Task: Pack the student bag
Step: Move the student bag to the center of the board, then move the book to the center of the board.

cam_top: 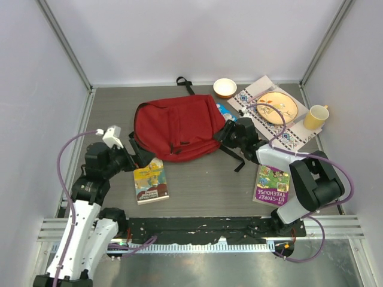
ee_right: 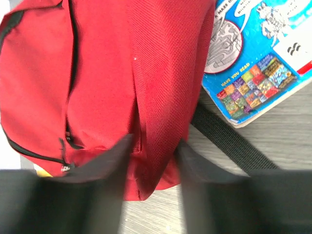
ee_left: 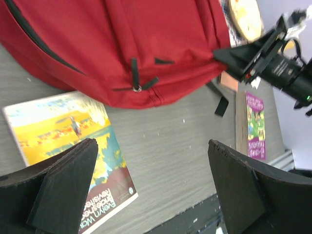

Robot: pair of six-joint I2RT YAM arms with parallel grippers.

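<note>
The student bag [cam_top: 176, 125], a red backpack with dark zippers, lies flat in the middle of the table. My right gripper [cam_top: 222, 133] is at its right edge. In the right wrist view the right gripper [ee_right: 155, 146] opens its blurred fingers around a raised fold of the bag's [ee_right: 97, 73] red fabric, letting it go. My left gripper [cam_top: 136, 156] hovers off the bag's lower left corner, over a yellow book [cam_top: 151, 182]. In the left wrist view the left gripper [ee_left: 152, 146] stands wide open and holds nothing, with the bag [ee_left: 122, 44] above it and the yellow book [ee_left: 63, 126] under its left finger.
A purple book [cam_top: 272, 184] lies near the right arm's base. A blue book [ee_right: 258, 53] sits against the bag's right side, beside a black strap [ee_right: 229, 141]. At the back right are a small bowl [cam_top: 225, 88], a patterned placemat [cam_top: 299, 134] with an orange plate [cam_top: 276, 107], and a yellow cup [cam_top: 315, 116].
</note>
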